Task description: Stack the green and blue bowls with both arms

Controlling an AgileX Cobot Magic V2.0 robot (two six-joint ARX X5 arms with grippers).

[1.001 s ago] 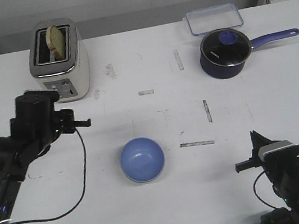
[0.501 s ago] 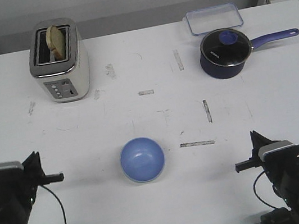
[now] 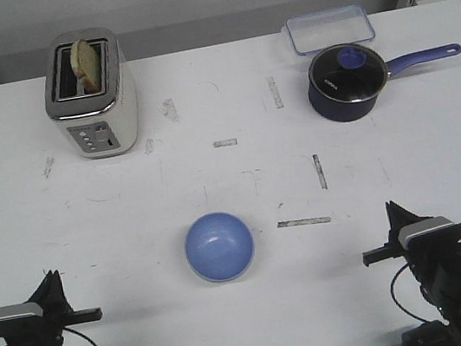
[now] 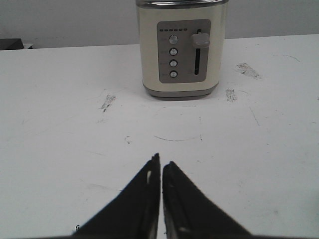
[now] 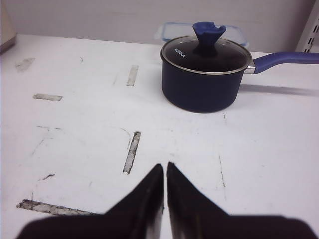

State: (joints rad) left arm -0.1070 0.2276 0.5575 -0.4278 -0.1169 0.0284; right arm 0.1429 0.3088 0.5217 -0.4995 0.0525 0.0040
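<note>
The blue bowl (image 3: 218,246) sits upright near the middle of the tabletop (image 3: 240,180), towards the near edge, and a thin paler rim showing around its lower edge suggests it is nested in the green bowl — though the green one cannot be made out for certain from the front view. Nothing lies inside the blue bowl.

What has changed is the left arm: a second ago it was raised over the left side by the toaster, half a second ago it had dropped to the near-left, and now the left claw (image 3: 85,315) is lower again at the near-left corner, well apart from the bowl. The left wrist view shows its fingers clenched together on nothing. The right claw (image 3: 375,256) has not moved across the three pictures; it rests at the near-right corner, likewise pressed closed and empty in its wrist view. With both arms pulled back and the bowl standing alone, the stacking looks to be finished, or very nearly so — a judgement, not something seen outright.

Further out, the dark navy saucepan (image 3: 348,81) stands at the far right with its glass lid on, so its contents are hidden. Just beyond it lies a clear lidded box (image 3: 328,29) that looks empty. At the far left the toaster (image 3: 90,94) holds a slice of bread (image 3: 88,62) in one slot.
</note>
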